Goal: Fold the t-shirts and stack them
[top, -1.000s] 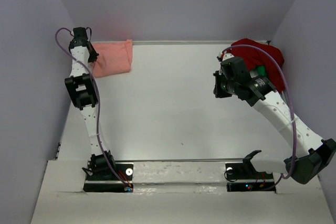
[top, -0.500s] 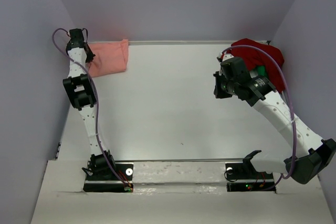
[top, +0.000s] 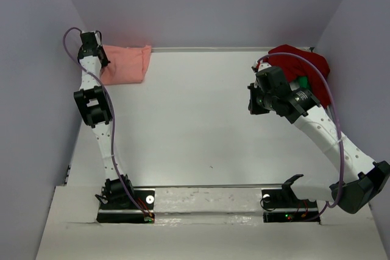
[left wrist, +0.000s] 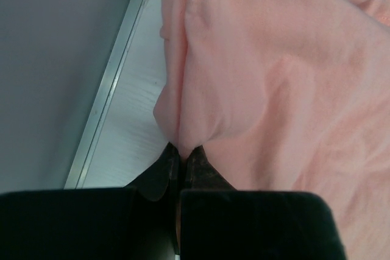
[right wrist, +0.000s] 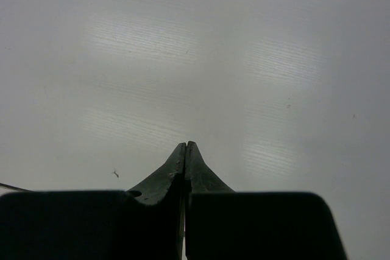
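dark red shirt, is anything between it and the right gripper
Nothing visible lies between them. The right gripper, shut and empty, faces bare table, and the dark red shirt lies just behind it at the far right corner. Only its own arm crosses over the pile's near edge, beside a green shirt.

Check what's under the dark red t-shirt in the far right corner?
A sliver of bright green cloth shows at the near edge of the dark red t-shirt. The rest is covered by the red cloth and the right arm.
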{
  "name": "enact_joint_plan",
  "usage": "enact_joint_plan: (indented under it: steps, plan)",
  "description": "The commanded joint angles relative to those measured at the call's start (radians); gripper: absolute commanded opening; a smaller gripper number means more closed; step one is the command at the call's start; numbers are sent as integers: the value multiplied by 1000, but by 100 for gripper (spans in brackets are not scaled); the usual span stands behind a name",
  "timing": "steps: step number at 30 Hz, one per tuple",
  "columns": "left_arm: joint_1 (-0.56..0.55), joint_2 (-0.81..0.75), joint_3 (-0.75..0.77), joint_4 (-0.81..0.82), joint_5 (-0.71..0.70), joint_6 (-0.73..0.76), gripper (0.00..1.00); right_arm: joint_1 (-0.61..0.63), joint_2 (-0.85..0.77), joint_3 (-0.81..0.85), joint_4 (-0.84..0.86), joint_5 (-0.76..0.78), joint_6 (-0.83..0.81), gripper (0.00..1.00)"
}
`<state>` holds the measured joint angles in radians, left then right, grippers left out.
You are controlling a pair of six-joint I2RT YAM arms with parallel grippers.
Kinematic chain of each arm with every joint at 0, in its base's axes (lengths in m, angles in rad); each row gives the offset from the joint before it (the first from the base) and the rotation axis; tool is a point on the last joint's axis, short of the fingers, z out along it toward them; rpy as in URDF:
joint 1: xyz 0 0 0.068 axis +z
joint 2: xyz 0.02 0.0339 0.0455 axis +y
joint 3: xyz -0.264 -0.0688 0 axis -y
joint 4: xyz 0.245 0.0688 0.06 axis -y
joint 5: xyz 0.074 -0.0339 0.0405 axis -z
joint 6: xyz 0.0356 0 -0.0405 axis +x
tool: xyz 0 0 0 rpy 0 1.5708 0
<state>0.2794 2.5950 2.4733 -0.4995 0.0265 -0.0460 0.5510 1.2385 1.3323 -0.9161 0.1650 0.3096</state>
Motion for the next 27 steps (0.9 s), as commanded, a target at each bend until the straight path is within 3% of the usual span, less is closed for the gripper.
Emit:
enact_joint_plan:
  steps: [1, 5, 11, 14, 15, 19, 27]
  plan:
    - [33, 10, 56, 64, 9, 31, 0, 6, 6, 10, -3, 1, -14, 0]
    - [40, 19, 70, 70, -5, 35, 3, 6, 7, 15, -6, -1, -17, 0]
    - [53, 27, 79, 79, -14, 26, 16, 6, 10, 13, -13, -7, -12, 0]
    - [53, 19, 78, 87, -16, 23, 46, 6, 10, 10, -12, -12, -14, 0]
    - [53, 16, 73, 88, -16, 15, 68, 6, 9, 8, -10, -12, -14, 0]
    - [49, -4, 49, 102, -16, 8, 99, 6, 7, -15, 2, -19, -15, 0]
    - [-12, -124, 1, 107, -65, 6, 99, 6, 6, -74, 52, -27, -10, 0]
